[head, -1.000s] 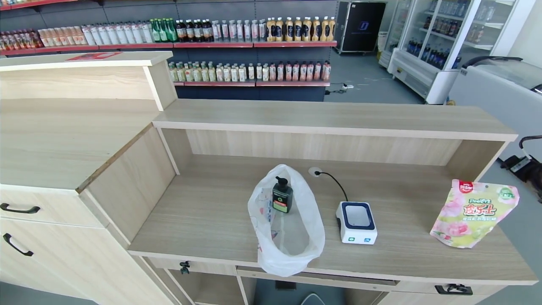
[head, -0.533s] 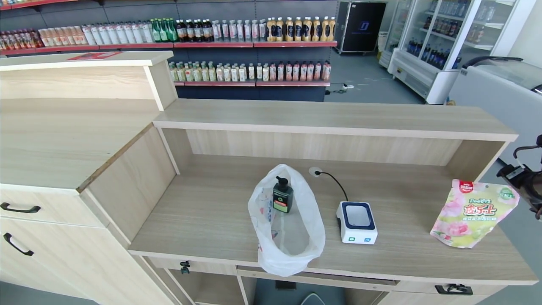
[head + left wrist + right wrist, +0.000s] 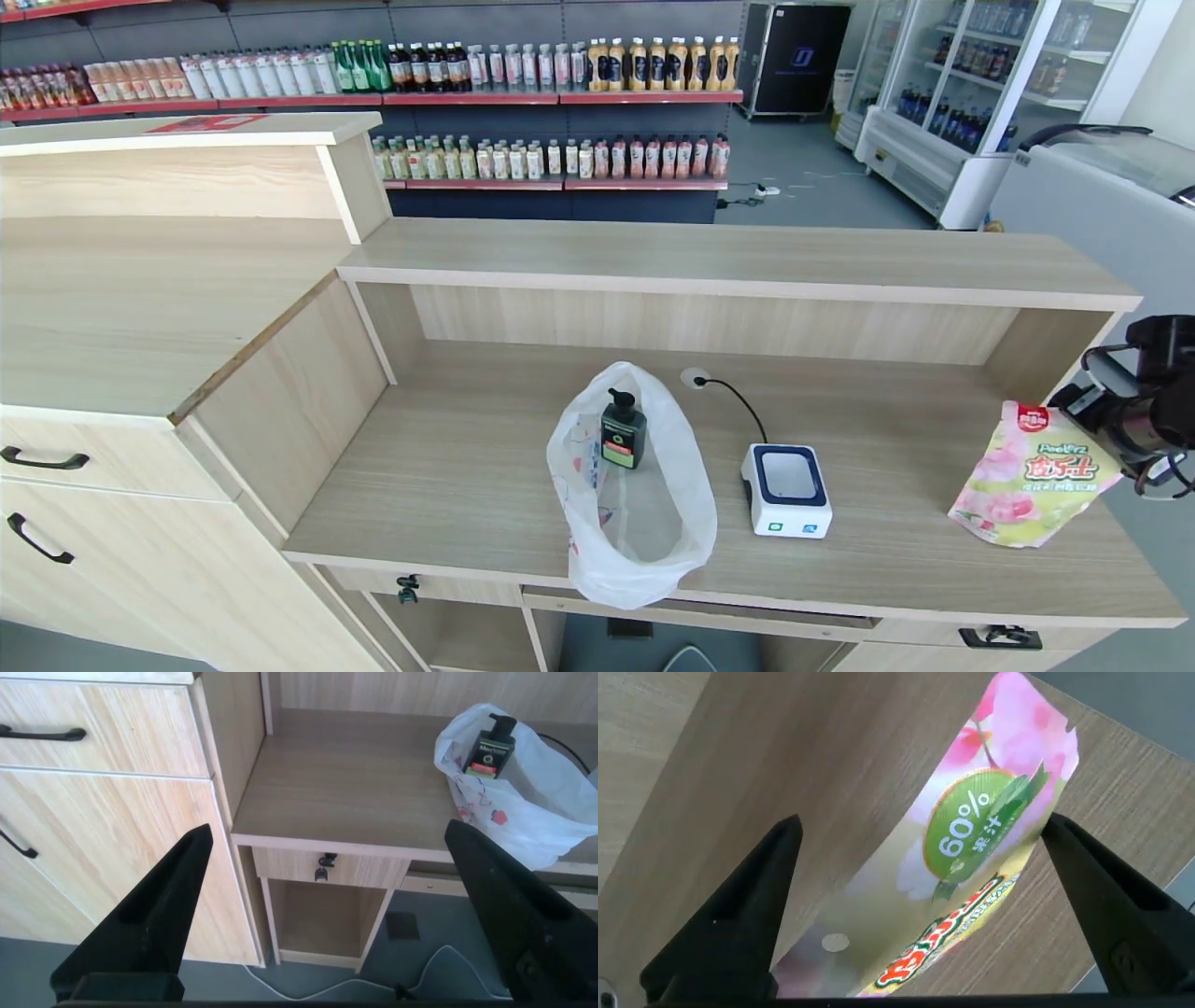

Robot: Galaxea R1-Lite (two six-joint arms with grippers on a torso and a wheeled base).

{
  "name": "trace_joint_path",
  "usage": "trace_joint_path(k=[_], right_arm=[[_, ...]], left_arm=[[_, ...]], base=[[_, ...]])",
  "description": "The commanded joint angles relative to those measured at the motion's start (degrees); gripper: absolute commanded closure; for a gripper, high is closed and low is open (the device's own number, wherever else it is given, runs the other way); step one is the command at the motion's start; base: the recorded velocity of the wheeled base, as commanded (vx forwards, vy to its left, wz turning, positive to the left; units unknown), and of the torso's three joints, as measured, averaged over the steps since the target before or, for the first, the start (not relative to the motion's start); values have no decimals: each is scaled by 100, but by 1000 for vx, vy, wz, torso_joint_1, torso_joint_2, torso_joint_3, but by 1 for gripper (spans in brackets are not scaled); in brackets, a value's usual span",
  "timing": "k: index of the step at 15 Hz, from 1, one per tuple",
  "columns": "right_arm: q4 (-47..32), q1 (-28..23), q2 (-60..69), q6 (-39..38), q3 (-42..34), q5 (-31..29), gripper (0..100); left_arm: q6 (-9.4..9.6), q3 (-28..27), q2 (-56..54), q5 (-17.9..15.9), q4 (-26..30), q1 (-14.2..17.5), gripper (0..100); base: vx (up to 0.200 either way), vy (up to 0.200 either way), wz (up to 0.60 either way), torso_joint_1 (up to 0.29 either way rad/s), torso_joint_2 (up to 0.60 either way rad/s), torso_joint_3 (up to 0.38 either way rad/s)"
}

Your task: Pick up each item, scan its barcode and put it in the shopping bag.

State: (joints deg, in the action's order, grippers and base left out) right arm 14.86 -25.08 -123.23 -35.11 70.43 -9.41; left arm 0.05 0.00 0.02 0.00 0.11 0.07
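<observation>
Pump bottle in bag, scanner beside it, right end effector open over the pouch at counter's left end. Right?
No. Head view: the pouch lies at the counter's right end, not left. Bottle in bag, scanner beside it, right end effector open: correct.

The right gripper (image 3: pixel 1103 425) is at the pouch's (image 3: pixel 1032 478) top corner; a bottle (image 3: pixel 623 432) stands in the bag (image 3: pixel 644 551) beside the scanner (image 3: pixel 787 488)
</observation>
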Motion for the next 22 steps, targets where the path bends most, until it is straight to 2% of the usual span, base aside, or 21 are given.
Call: trace_joint_path(k=[1, 6, 11, 12, 15, 19, 20, 22], right_arm=[[78, 196, -183, 66, 6, 1, 0], [78, 609, -350, 549, -319, -26, 0], [298, 636, -649, 953, -407, -34, 0], [448, 636, -702, 1094, -451, -34, 100], [588, 644, -913, 1867, -503, -61, 100], [1335, 723, -930, 2395, -635, -289, 100], [1731, 750, -763, 2518, -679, -96, 100], [2153, 732, -210, 2957, -873, 1073, 100]], left_arm=[[-5, 0, -2, 0, 7, 1, 0], [4, 0, -2, 0, -2, 1, 0], [-5, 0, -2, 0, -2, 1, 0], [-5, 0, -2, 0, -2, 1, 0], [4, 0, -2, 0, -2, 1, 0], [4, 0, -2, 0, 7, 1, 0], [4, 0, -2, 0, -2, 1, 0], [-5, 0, -2, 0, 7, 1, 0]], base=[[0, 0, 0, 0, 0, 0], [0, 0, 0, 0, 0, 0], [0, 0, 0, 0, 0, 0], [0, 0, 0, 0, 0, 0], [0, 0, 0, 0, 0, 0], [0, 0, 0, 0, 0, 0], [0, 0, 0, 0, 0, 0], [0, 0, 0, 0, 0, 0]])
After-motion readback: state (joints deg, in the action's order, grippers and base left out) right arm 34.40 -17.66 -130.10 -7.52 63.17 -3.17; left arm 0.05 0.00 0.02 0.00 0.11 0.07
